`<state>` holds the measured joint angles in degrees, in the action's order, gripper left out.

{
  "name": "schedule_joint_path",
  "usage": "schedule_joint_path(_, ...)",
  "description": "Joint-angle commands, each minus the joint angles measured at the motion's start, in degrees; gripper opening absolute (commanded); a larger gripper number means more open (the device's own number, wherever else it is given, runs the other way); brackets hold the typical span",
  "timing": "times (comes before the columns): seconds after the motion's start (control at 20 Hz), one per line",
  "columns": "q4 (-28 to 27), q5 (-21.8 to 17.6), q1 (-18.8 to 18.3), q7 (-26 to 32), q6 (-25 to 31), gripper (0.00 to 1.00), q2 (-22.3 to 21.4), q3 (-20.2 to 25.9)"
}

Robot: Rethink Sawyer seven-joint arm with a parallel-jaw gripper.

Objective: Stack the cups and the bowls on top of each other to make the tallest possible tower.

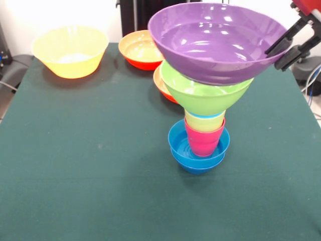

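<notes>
The tower stands right of centre in the front view. Nested small blue bowls (176, 144) form its base. In them sit the pink cup (203, 142), the yellow cup (204, 122) and a light blue cup of which only the rim (218, 115) shows. The lime green bowl (203, 94) rests on the cups. The large purple bowl (215, 45) is held just above the lime green bowl, slightly tilted. My gripper (282, 54) comes in from the upper right and is shut on the purple bowl's right rim, one finger inside and one outside.
A large yellow bowl (70, 50) stands at the far left of the green table (90, 165). An orange bowl (140, 49) stands beside it. A second orange bowl (161, 83) shows partly behind the tower.
</notes>
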<state>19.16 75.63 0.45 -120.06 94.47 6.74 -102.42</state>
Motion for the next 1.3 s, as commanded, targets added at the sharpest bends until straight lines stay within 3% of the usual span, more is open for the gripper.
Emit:
schedule_joint_path(0.05,5.6,-6.7,3.4,-11.4,-2.0,0.0,0.1,6.8)
schedule_joint_path(0.7,9.5,-8.9,5.2,-9.0,-4.8,0.0,0.2,13.0)
schedule_joint_path(1.3,8.3,-10.1,3.5,-6.9,-5.6,0.0,-0.6,17.2)
